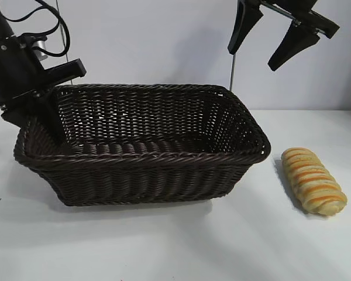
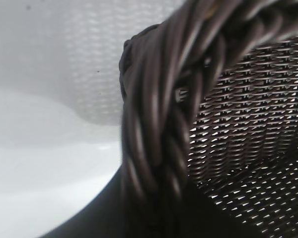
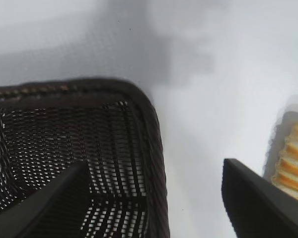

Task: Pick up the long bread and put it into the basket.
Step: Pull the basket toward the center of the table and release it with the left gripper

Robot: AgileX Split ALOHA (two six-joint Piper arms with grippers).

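The long bread lies on the worktop just beside the basket, looking light and squashy (best pinched gently across its middle). The right claw hangs spread above; the left claw pinches the basket's rim

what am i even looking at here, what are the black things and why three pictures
The black things are two robot arms at a white table. One picture faces them from outside; the other two come from cameras on each arm's wrist. A dark wicker basket stands on the table, and a striped long bread lies beside it, untouched. The left end effector is at the basket's rim, which fills its camera close up. The right end effector hangs open above, holding nothing.
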